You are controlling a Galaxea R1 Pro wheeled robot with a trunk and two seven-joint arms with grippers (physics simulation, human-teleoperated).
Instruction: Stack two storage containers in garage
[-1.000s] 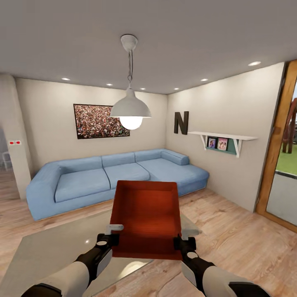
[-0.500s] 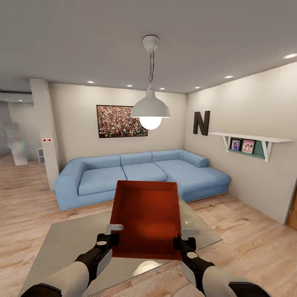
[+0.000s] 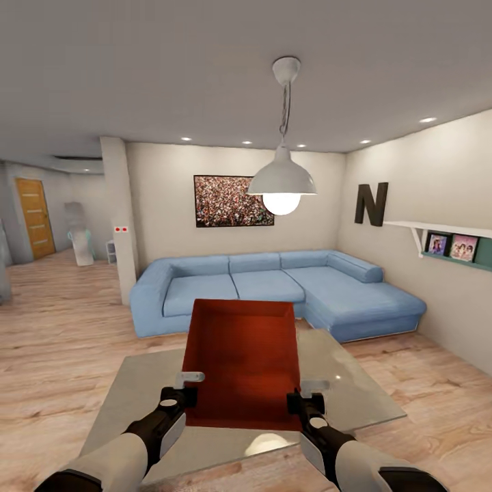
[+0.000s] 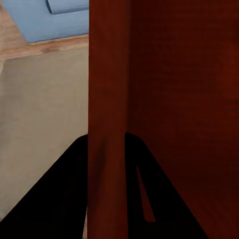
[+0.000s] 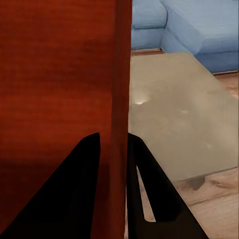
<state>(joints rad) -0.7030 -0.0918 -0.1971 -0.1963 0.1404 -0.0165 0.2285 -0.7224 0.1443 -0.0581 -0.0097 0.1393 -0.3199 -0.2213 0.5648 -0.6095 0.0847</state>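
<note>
The living room is showing a light wood-plank floor [image 3: 55, 355], cream walls and, at 12 o'clock, a blue corner sofa [image 3: 273, 290]. A grey rectangular table [image 3: 123, 403] is standing below the arms. The red-orange storage container [image 3: 242, 362], open-topped and holding nothing, is hanging at centre, off the floor. The left gripper [image 3: 179, 398] and right gripper [image 3: 305, 402] are each clamping narrowly on a flat side wall.

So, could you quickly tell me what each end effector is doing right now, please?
Left end effector: closed on the storage container, gripping its left wall.
Right end effector: closed on the same container's right wall.
</note>
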